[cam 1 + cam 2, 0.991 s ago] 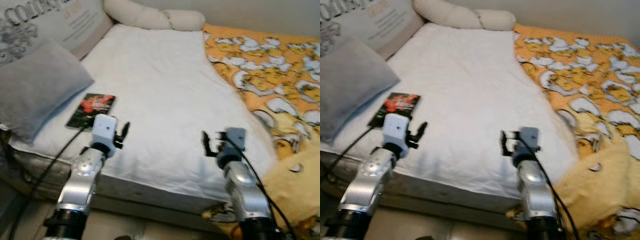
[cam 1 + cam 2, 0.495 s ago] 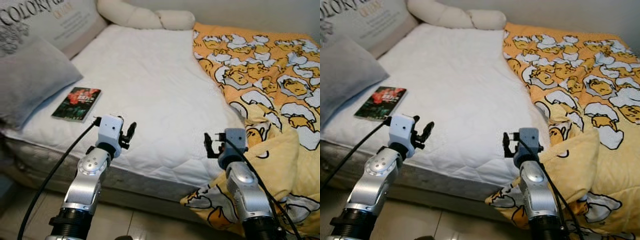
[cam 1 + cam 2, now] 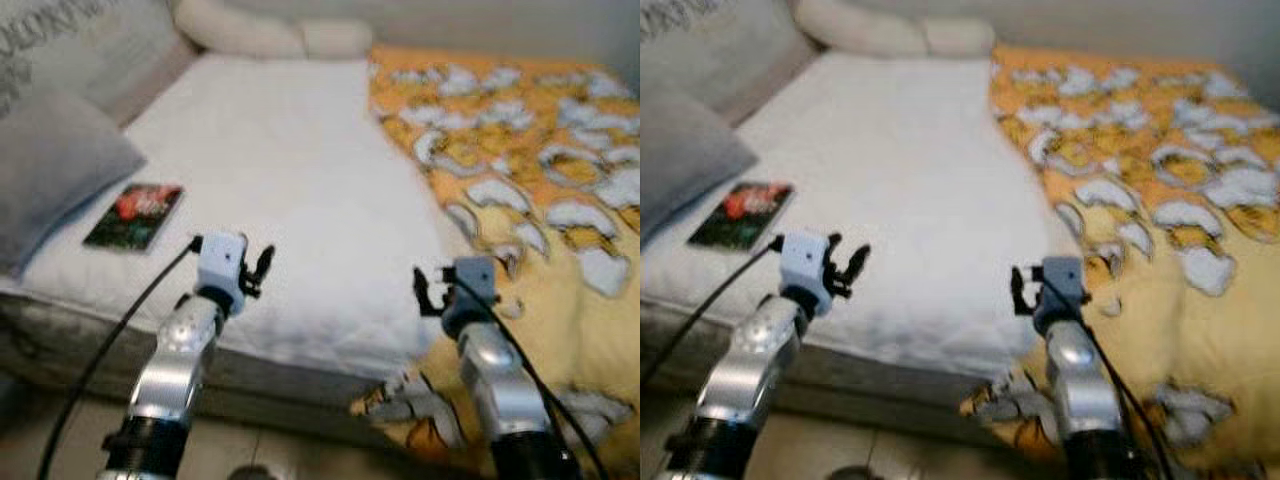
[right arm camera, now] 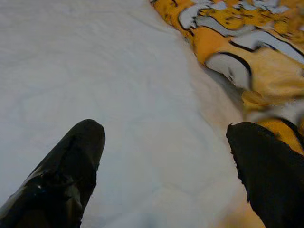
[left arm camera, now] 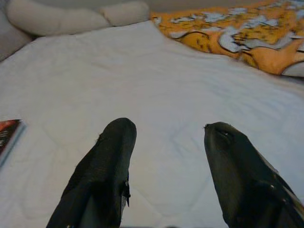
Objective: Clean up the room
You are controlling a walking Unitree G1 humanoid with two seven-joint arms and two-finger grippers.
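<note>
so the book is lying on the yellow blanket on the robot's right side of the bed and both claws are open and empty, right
Not quite. The book lies on the white mattress, on the robot's left near the grey pillow, not on the yellow blanket; the left eye view shows this. The rest holds: the left claw and right claw are open and empty.

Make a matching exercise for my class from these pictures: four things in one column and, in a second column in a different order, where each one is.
Things:
1. book
2. yellow blanket
3. grey pillow
4. long cream cushion

Places:
A. at the far end of the white mattress
B. flat on the mattress, beside the pillow
C. over the bed's right side, hanging off the near edge
D. at the bed's left edge

Pairs: 1-B, 2-C, 3-D, 4-A
</note>
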